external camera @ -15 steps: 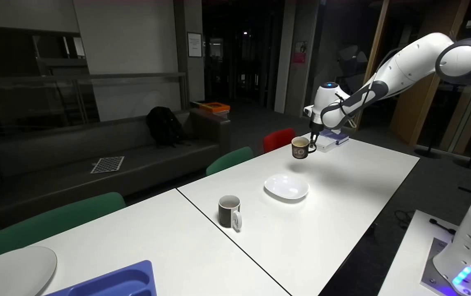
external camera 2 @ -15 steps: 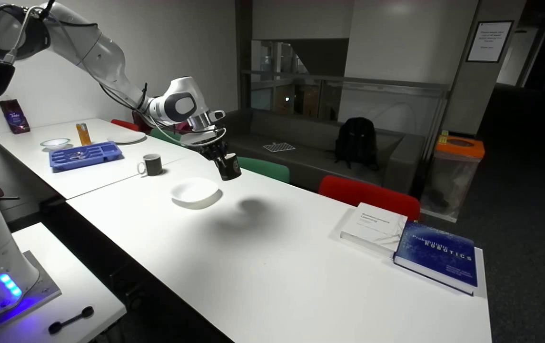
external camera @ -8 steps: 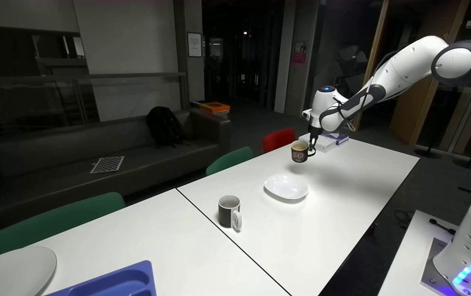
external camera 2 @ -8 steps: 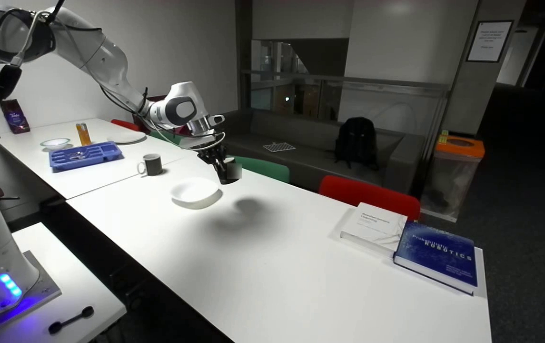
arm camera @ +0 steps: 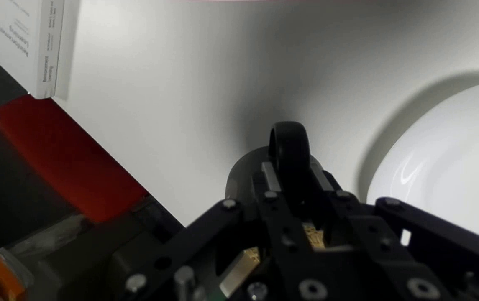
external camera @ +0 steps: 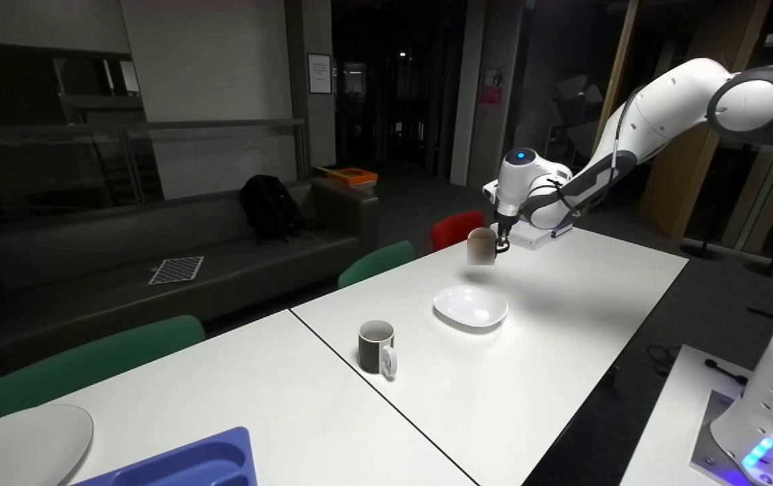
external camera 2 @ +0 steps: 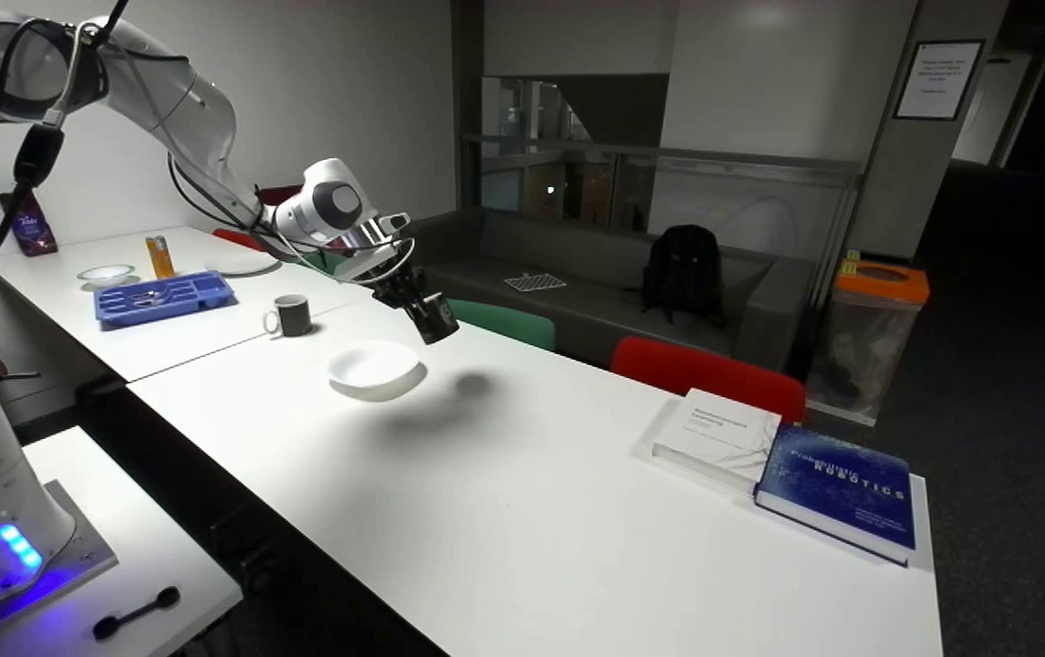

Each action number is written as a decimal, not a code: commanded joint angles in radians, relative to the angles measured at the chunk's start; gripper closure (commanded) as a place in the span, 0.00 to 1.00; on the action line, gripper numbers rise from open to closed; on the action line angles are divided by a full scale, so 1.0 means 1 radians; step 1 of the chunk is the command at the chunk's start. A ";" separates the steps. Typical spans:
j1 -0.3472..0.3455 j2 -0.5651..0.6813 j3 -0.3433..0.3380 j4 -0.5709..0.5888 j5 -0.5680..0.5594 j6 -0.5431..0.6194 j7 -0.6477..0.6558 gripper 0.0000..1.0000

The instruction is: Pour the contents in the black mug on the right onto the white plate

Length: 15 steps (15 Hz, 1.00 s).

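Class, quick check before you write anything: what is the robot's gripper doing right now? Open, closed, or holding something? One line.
Gripper: closed, holding the black mug by its handle, jaws on either side.

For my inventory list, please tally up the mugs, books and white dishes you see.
Mugs: 2 (black cylindrical mug; grey cylindrical mug with white handle)
Books: 2 (thick rectangular white book; thick rectangular blue book)
White dishes: 3 (glossy shallow white plate; large flat white plate; small white dish with greenish rim)
Total: 7
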 commanded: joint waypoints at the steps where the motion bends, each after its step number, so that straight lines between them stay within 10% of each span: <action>1: 0.040 -0.002 -0.017 0.024 -0.149 -0.018 0.087 0.95; 15: 0.072 0.056 0.057 0.067 -0.610 -0.227 0.217 0.95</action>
